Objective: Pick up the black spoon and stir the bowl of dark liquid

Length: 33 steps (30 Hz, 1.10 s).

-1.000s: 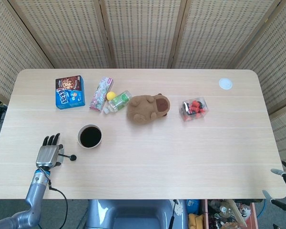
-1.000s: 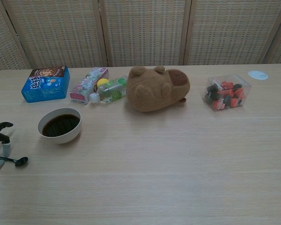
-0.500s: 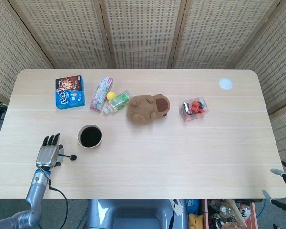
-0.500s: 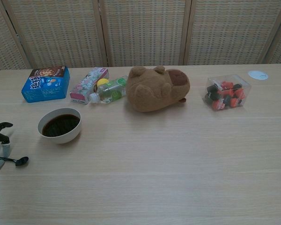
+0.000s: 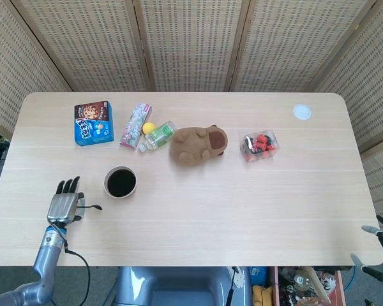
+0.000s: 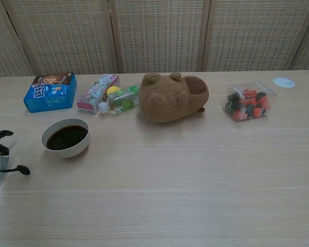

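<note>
Black spoon point(image 6: 13, 170): thin dark handle ending in a small rounded bowl end, lying nearly level and pinched by the left robot hand point(image 5: 63, 205) at the near left of the table point(image 5: 198, 210), left of and nearer than the white bowl point(image 6: 65, 137) of dark liquid. In the chest view its rounded end now sits higher and casts a shadow apart from it, where a second ago it lay lower against the table; in the head view the end shows fainter and slightly closer to the bowl. The right robot hand point(image 5: 380, 245) hangs off the table's near right corner, far from the bowl, fingers spread and empty. Beyond the bowl lie a blue snack box point(image 6: 50, 92), a pink carton point(image 6: 97, 93), a bottle point(image 6: 119, 100) and a brown plush point(image 6: 173, 97).
</note>
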Each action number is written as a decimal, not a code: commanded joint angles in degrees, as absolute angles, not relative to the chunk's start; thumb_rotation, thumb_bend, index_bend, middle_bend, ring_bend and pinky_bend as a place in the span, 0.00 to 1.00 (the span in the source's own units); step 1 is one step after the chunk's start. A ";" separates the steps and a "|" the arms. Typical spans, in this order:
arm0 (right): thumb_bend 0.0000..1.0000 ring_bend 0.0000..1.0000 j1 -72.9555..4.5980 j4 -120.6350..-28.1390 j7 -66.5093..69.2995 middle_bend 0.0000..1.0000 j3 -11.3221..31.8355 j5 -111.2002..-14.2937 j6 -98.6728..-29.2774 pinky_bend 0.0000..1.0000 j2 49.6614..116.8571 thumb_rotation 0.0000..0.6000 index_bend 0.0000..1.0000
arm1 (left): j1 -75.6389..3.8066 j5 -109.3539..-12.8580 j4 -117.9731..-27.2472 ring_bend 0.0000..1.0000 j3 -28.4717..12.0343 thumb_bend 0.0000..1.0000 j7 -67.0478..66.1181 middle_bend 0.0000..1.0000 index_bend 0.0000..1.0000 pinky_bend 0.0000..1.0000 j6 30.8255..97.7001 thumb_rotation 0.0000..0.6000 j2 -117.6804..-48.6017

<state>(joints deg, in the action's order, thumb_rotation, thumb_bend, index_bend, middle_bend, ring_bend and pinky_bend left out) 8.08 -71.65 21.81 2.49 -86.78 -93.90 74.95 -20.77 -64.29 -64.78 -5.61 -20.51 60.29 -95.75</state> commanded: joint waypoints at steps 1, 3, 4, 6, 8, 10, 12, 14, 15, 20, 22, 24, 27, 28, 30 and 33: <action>0.30 0.10 8.09 -71.65 21.84 0.21 2.50 -86.81 -93.95 0.24 74.93 1.00 0.35 | -20.74 -64.78 -65.48 0.00 -5.69 0.41 -20.38 0.00 0.59 0.00 60.91 1.00 -95.23; 0.30 0.10 8.11 -71.66 21.90 0.21 2.47 -86.86 -93.98 0.24 74.89 1.00 0.35 | -20.67 -65.40 -66.71 0.00 -5.71 0.41 -20.31 0.00 0.59 0.00 61.66 1.00 -94.38; 0.30 0.10 8.11 -71.65 21.92 0.21 2.46 -86.88 -93.99 0.24 74.89 1.00 0.35 | -20.67 -65.58 -67.10 0.00 -5.72 0.41 -20.31 0.00 0.59 0.00 61.87 1.00 -94.09; 0.30 0.10 8.10 -71.63 21.96 0.21 2.45 -86.94 -94.03 0.24 74.91 1.00 0.35 | -20.77 -66.30 -68.50 0.00 -5.81 0.41 -20.59 0.00 0.59 0.00 62.63 1.00 -92.90; 0.30 0.10 8.10 -71.63 22.00 0.21 2.46 -86.97 -94.06 0.24 74.91 1.00 0.35 | -20.91 -66.73 -69.57 0.00 -5.89 0.41 -21.09 0.00 0.59 0.00 63.10 1.00 -91.90; 0.30 0.10 8.09 -71.62 22.03 0.21 2.44 -87.05 -94.10 0.24 74.93 1.00 0.35 | -21.23 -67.17 -70.93 0.00 -6.09 0.41 -21.93 0.00 0.59 0.00 63.53 1.00 -90.55; 0.30 0.10 8.06 -71.59 22.09 0.21 2.43 -87.11 -94.11 0.24 74.98 1.00 0.35 | -21.89 -67.58 -72.46 0.00 -6.42 0.41 -23.59 0.00 0.59 0.00 63.79 1.00 -88.79; 0.30 0.10 8.05 -71.52 22.20 0.21 2.40 -87.19 -94.14 0.24 75.02 1.00 0.35 | -22.59 -67.91 -73.83 0.00 -6.72 0.41 -25.31 0.00 0.59 0.00 63.94 1.00 -87.28; 0.30 0.10 8.04 -71.48 22.25 0.21 2.40 -87.23 -94.16 0.24 75.06 1.00 0.35 | -22.98 -68.03 -74.52 0.00 -6.88 0.41 -26.14 0.00 0.59 0.00 63.89 1.00 -86.52; 0.30 0.10 7.99 -71.17 22.74 0.21 2.33 -87.46 -94.29 0.24 75.47 1.00 0.35 | -26.11 -69.44 -77.26 0.00 -7.63 0.41 -31.32 0.00 0.60 0.00 62.74 1.00 -82.44; 0.30 0.10 7.98 -70.96 23.01 0.21 2.35 -87.55 -94.41 0.24 75.60 1.00 0.35 | -27.41 -69.78 -77.94 0.00 -7.77 0.41 -33.54 0.00 0.61 0.00 62.07 1.00 -81.22; 0.30 0.10 8.00 -70.73 23.23 0.21 2.34 -87.59 -94.50 0.24 75.70 1.00 0.35 | -28.63 -70.00 -78.25 0.00 -7.84 0.41 -35.69 0.00 0.62 0.00 61.42 1.00 -80.40; 0.30 0.10 8.08 -70.44 23.65 0.21 2.36 -87.58 -94.68 0.24 75.89 1.00 0.35 | -30.55 -70.70 -78.15 0.00 -7.86 0.41 -38.79 0.00 0.62 0.00 60.60 1.00 -79.69; 0.30 0.10 8.12 -70.32 23.79 0.21 2.36 -87.53 -94.70 0.24 75.95 1.00 0.35 | -31.09 -70.92 -78.10 0.00 -7.80 0.41 -39.69 0.00 0.63 0.00 60.36 1.00 -79.53; 0.30 0.10 8.20 -70.09 24.07 0.21 2.36 -87.46 -94.74 0.24 76.09 1.00 0.35 | -32.18 -71.40 -77.75 0.00 -7.58 0.41 -41.64 0.00 0.63 0.00 59.82 1.00 -79.39; 0.30 0.10 8.35 -69.66 24.53 0.21 2.43 -87.35 -94.96 0.24 76.29 1.00 0.35 | -33.86 -72.26 -76.74 0.00 -6.94 0.41 -44.17 0.00 0.64 0.00 58.65 1.00 -79.61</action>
<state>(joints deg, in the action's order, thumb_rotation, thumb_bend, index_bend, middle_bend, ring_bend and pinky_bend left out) 8.33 -69.68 24.50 2.41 -87.37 -94.93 76.26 -32.77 -71.57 -77.37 -7.37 -42.89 59.49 -79.66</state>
